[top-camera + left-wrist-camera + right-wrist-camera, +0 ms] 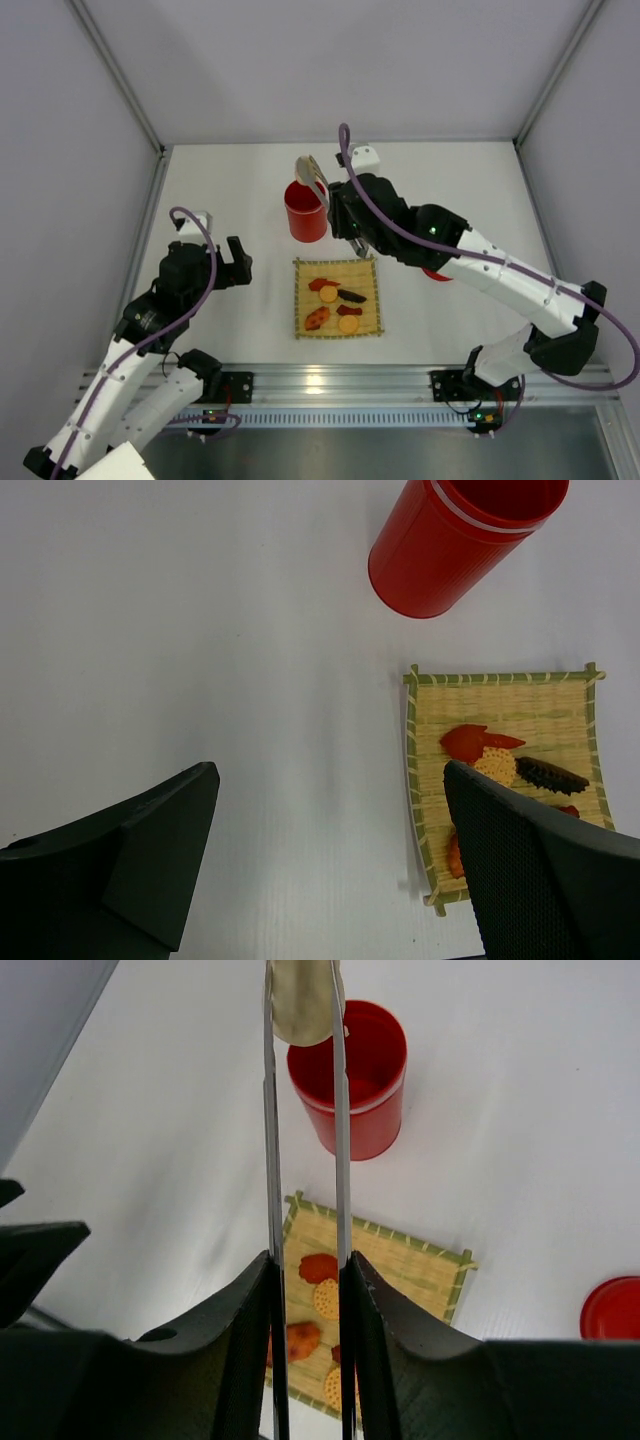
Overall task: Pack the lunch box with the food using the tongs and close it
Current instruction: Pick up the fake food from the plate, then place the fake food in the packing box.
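Note:
My right gripper (345,218) (307,1265) is shut on the silver tongs (271,1150), squeezing both arms. The tong tips pinch a white round food piece (303,1000) (308,167) in the air just above the far rim of the open red lunch box (305,212) (358,1095) (450,545). More food, red-orange slices (323,285), yellow rounds (348,323) and a dark brown piece (352,296), lies on the bamboo mat (370,268) (520,695). The red lid (612,1308) (437,274) rests on the table right of the mat, partly under my right arm. My left gripper (236,264) (330,780) hangs open over bare table, left of the mat.
White walls enclose the table on three sides. An aluminium rail (330,385) with both arm bases runs along the near edge. My right arm (500,275) stretches across the table's right half.

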Available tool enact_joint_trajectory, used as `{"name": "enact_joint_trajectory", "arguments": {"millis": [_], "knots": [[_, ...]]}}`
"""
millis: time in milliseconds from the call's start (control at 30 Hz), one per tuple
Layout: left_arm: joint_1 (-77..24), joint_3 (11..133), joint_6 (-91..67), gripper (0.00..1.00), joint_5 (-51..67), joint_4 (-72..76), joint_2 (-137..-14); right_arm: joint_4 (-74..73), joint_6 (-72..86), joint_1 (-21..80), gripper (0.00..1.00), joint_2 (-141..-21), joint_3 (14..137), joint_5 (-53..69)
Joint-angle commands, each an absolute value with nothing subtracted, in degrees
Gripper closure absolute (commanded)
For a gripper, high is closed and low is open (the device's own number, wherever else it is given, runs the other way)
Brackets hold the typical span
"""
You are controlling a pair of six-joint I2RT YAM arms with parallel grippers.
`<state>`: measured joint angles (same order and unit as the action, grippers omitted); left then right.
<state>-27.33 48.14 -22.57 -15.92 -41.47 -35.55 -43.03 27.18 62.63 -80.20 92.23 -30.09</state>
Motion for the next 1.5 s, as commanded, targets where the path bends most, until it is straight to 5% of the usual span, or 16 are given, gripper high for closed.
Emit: {"name": "enact_joint_trajectory", "arguments": {"millis": [0, 600, 933, 1100, 1467], "knots": [[-27.5, 47.5, -22.4, 0.01, -16.3, -38.6, -35.7, -42.9, 22.4, 59.6, 0.68, -84.5, 96.7, -28.0], [-28.4, 47.5, -22.4, 0.01, -16.9, -38.8, -35.8, -39.0, 21.7, 54.0, 0.67, -93.0, 95.7, -22.2], [-28.7, 47.5, -22.5, 0.01, -17.0, -38.8, -35.8, -40.1, 21.7, 54.0, 0.49, -93.4, 96.0, -22.8], [-28.9, 47.5, -22.6, 0.01, -17.1, -38.8, -35.8, -40.3, 21.7, 54.0, 0.48, -93.3, 95.9, -22.8], [-29.2, 47.6, -22.6, 0.01, -17.1, -38.8, -35.8, -41.8, 23.8, 54.1, 0.48, -79.9, 88.8, -23.5]]}}
